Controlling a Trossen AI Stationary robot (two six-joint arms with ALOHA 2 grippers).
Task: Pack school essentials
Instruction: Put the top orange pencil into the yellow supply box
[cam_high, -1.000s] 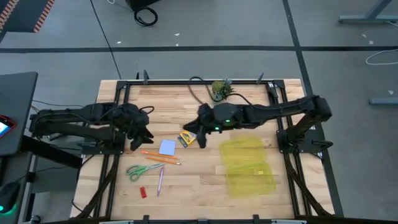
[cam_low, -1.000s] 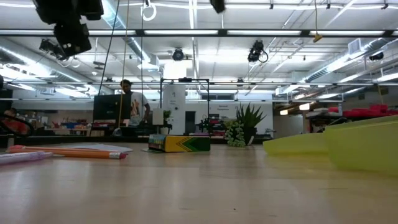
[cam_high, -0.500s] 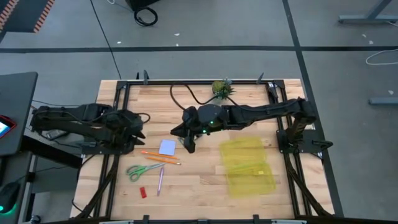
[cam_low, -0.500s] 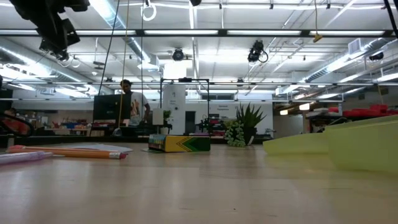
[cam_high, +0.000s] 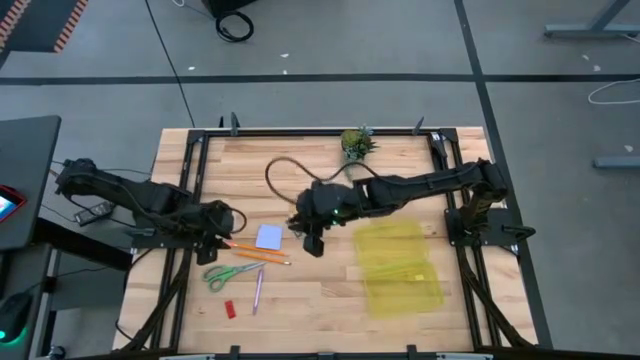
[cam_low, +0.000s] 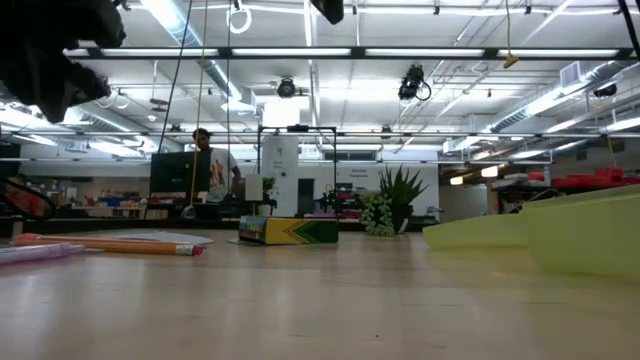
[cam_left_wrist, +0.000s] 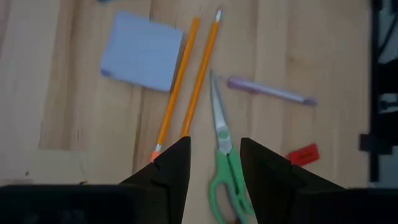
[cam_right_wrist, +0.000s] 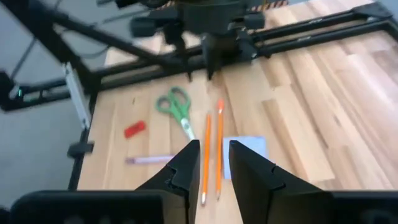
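Two orange pencils (cam_high: 258, 250) lie side by side on the table, next to a light-blue note pad (cam_high: 269, 236). Green-handled scissors (cam_high: 228, 274), a pinkish pen (cam_high: 257, 290) and a red eraser (cam_high: 229, 309) lie nearer the front edge. The crayon box (cam_low: 288, 230) stands on the table; in the high view my right gripper hides it. My left gripper (cam_left_wrist: 214, 155) hangs open above the scissors (cam_left_wrist: 227, 168) and the pencils' eraser ends, touching nothing. My right gripper (cam_right_wrist: 214, 163) hovers open by a narrow gap beside the note pad (cam_right_wrist: 245, 152), empty.
A translucent yellow case (cam_high: 400, 265) lies open on the table's right part. A small potted plant (cam_high: 355, 142) stands at the far edge. A dark cable (cam_high: 285, 170) loops over the far middle. A black frame (cam_high: 190, 180) runs along the table's sides.
My left gripper has swung toward the near edge and come down toward the pencils and scissors. My right gripper has moved toward the table's near edge, sinking a little, and now stands over the crayon box beside the note pad. The things on the table have stayed put.
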